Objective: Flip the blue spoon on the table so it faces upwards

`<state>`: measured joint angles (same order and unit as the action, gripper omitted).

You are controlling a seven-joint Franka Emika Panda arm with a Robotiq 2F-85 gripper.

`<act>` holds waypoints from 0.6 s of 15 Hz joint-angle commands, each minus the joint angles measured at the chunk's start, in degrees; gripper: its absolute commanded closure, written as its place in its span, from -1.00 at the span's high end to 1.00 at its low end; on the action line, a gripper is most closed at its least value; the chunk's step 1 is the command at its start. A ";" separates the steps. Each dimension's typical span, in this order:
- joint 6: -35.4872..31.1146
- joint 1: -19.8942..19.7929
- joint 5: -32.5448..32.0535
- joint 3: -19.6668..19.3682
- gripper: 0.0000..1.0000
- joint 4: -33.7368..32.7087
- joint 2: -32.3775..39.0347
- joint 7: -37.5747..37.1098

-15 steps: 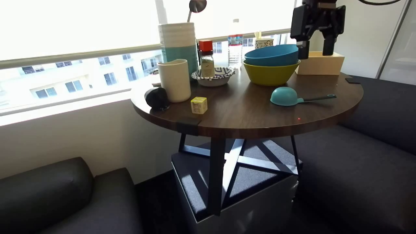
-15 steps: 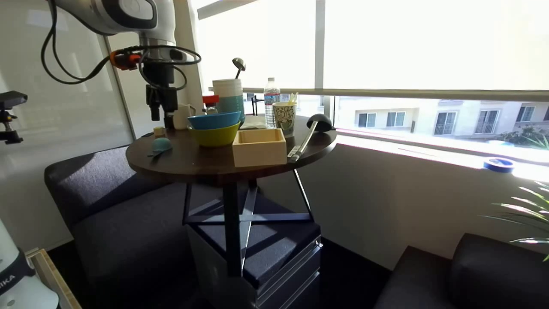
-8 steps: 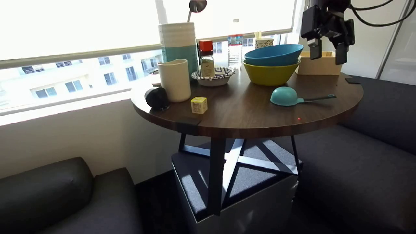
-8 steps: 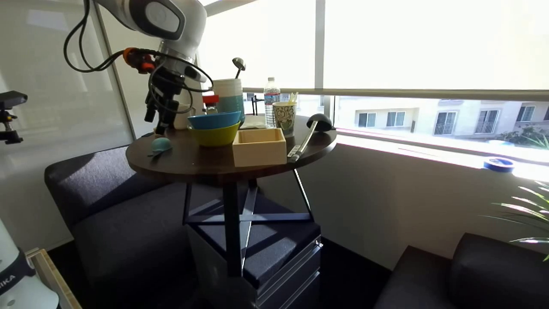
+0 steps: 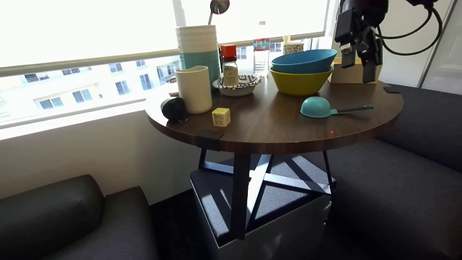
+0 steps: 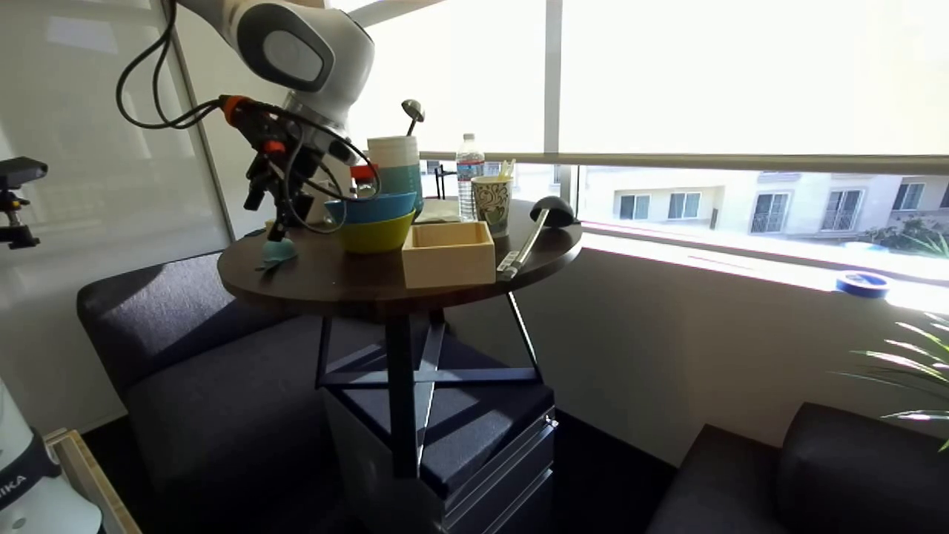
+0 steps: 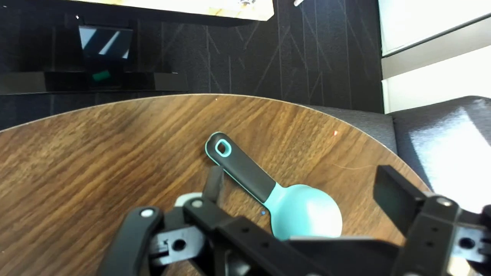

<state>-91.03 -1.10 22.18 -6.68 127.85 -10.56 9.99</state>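
Note:
The teal-blue spoon lies on the round brown wooden table (image 5: 267, 128) with its round bowl (image 5: 316, 107) dome side up. Its dark handle (image 5: 352, 109) points right in that exterior view. The spoon also shows in an exterior view (image 6: 277, 252) and in the wrist view (image 7: 303, 211), where the gripper's body hides the bowl's lower edge. My gripper (image 5: 358, 66) is open, empty and tilted, above the table. In an exterior view one fingertip of the gripper (image 6: 265, 214) overlaps the spoon's bowl. In the wrist view the bowl shows between the spread fingers (image 7: 395, 197).
A blue bowl (image 5: 303, 61) rests in a yellow-green bowl (image 5: 301, 83) behind the spoon. A wooden box (image 6: 448, 263), a patterned cup (image 6: 491, 204) and a ladle (image 6: 537, 237) stand or lie nearby. A white mug (image 5: 195, 90) and a yellow cube (image 5: 221, 117) are farther off.
My gripper has gone from pointing straight down to tilted, and has turned. Its lower fingertip has come down. The spoon has not moved.

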 commanded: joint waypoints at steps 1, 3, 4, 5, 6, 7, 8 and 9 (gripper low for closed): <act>-0.98 -1.12 2.67 -0.52 1.00 1.31 0.54 5.10; -1.90 -1.36 2.42 -0.69 1.00 2.34 0.58 7.41; -2.70 -1.45 2.30 -0.70 1.00 2.91 0.57 8.30; -3.85 -1.45 2.30 -0.62 1.00 3.71 0.34 9.44; -4.86 -1.44 2.50 -0.56 1.00 4.37 0.14 10.09; -6.19 -1.36 2.67 -0.49 1.00 5.12 -0.16 10.75; -7.63 -1.34 2.85 -0.44 1.00 5.84 -0.45 11.09; -8.40 -1.33 3.16 -0.52 1.00 6.36 -0.65 11.66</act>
<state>-96.31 -2.14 23.12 -7.51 131.77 -9.85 19.40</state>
